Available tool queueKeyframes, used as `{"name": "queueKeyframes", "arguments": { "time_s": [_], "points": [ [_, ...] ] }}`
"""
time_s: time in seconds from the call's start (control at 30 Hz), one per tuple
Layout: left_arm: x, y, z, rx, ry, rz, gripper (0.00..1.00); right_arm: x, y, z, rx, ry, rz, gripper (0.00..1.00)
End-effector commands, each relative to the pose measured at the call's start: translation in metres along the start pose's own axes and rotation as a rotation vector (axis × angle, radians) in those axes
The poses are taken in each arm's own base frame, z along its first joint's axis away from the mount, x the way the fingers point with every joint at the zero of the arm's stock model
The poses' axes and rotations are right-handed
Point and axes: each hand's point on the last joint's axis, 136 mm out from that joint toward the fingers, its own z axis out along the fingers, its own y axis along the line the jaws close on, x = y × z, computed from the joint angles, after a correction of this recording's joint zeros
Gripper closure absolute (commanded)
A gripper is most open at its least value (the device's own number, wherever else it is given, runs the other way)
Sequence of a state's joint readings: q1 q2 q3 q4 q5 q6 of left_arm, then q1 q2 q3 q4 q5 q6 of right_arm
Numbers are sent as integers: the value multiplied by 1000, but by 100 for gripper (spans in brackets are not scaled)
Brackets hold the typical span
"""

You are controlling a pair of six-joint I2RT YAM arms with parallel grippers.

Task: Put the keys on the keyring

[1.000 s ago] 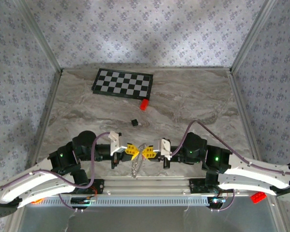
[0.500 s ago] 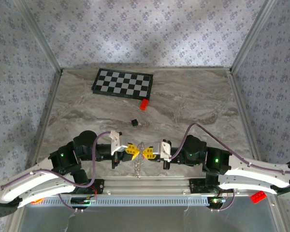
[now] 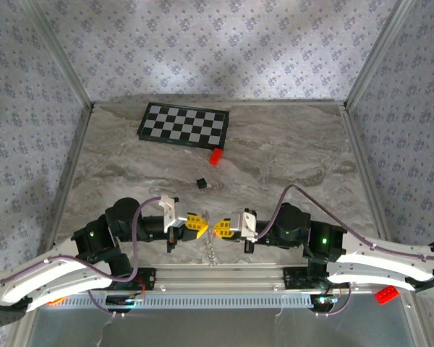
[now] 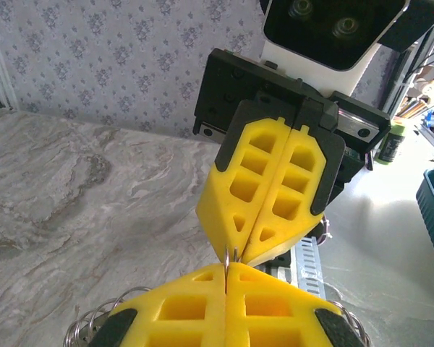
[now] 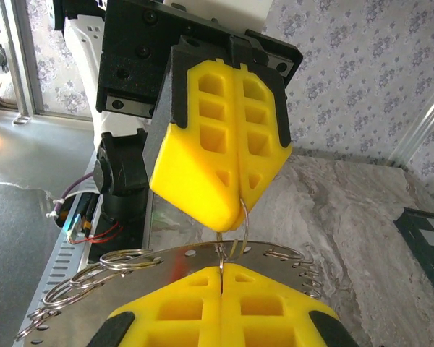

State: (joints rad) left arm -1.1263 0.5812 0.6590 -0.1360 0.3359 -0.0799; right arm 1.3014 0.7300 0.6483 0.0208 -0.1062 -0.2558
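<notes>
The left pincer (image 3: 201, 226) and the right pincer (image 3: 219, 230) meet tip to tip near the front edge of the bench (image 3: 289, 152). Both are closed narrow on the keyring (image 3: 211, 249), and its silvery loops reach from between them toward the arm bases. The red block (image 3: 215, 156) lies well apart on the bench, just beside the checkered board (image 3: 183, 124). A small black cube (image 3: 200, 183) sits between it and the pincers.

Thin silvery-grey keyring (image 3: 211, 246), jagged with wire loops, aloft between left end effector (image 3: 201, 225) and right end effector (image 3: 218, 230).
</notes>
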Motion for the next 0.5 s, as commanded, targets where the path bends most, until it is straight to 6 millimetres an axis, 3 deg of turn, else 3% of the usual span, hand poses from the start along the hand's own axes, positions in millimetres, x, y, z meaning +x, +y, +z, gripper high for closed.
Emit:
{"name": "queueKeyframes", "arguments": {
  "time_s": [0.0,0.2,0.3,0.47],
  "points": [
    [-34,-3,-9,-8,-135,27,100,2,1,-3,6,-9,-6,100],
    [-34,1,-11,-32,-150,32,100,2,1,-4,10,-18,15,100],
    [-34,1,-8,-30,-146,33,100,3,3,-4,5,-25,29,92],
    [-36,0,-9,-26,-154,40,100,4,3,-4,4,-27,41,91]
  ]
}}
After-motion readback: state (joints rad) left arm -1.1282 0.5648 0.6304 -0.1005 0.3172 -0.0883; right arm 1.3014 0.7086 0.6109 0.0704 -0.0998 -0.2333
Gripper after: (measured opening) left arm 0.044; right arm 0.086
